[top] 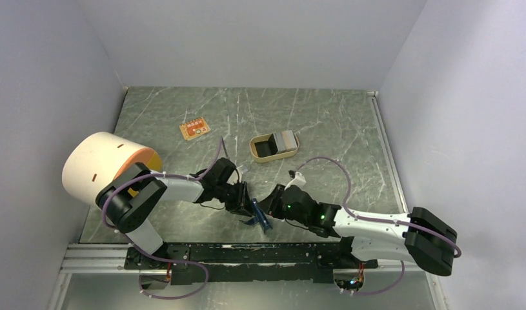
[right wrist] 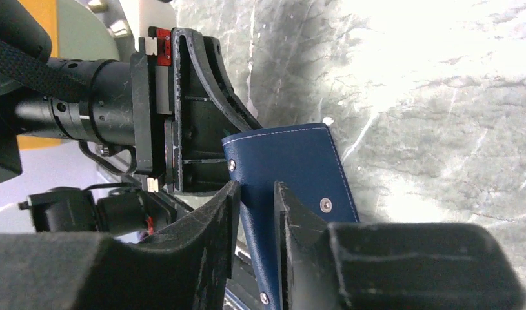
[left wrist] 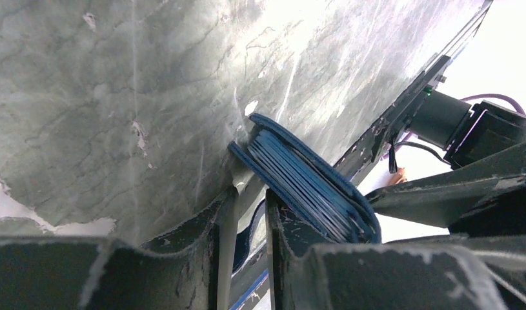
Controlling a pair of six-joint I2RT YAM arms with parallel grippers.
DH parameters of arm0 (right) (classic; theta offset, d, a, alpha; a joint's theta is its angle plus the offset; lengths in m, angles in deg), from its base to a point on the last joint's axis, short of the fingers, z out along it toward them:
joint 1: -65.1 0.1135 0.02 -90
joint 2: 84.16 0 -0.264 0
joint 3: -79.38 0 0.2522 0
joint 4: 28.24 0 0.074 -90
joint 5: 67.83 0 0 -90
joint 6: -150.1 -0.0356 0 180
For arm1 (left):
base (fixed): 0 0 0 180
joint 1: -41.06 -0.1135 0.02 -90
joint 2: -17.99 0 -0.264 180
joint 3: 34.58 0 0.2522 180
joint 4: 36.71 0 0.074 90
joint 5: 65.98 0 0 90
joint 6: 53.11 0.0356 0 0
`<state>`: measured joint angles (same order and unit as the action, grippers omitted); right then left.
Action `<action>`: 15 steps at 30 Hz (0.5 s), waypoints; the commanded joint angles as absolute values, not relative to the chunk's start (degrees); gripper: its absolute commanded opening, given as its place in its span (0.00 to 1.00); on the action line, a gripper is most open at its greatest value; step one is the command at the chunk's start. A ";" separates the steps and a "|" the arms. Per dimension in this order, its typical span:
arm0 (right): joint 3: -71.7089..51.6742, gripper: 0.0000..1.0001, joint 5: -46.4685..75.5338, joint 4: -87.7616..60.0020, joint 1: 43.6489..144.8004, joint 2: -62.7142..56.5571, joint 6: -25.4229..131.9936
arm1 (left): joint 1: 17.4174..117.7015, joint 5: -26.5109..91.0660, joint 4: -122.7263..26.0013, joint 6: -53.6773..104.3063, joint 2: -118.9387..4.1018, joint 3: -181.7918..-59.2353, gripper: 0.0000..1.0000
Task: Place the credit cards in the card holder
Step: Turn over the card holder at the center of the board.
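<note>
The holder stands near the table's 6 o'clock edge. The left gripper is beside it at 9 o'clock and the right gripper clamps it from 3. Cards sit in the tray at 1 o'clock.

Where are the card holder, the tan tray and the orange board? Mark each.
card holder [right wrist: 292, 158]: right wrist view, on its navy outer cover.
tan tray [top: 271, 159]: top external view, on its near wall.
orange board [top: 194, 129]: top external view, on its middle.

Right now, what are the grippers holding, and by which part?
The card holder: left gripper holds nothing, right gripper pinches the navy outer cover.
</note>
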<state>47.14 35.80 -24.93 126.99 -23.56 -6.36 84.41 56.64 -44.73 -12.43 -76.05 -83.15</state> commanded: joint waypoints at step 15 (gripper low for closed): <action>51.46 0.26 37.97 -24.75 128.39 -25.36 -8.24 | 82.22 59.11 -48.62 -14.05 -68.31 -84.64 0.31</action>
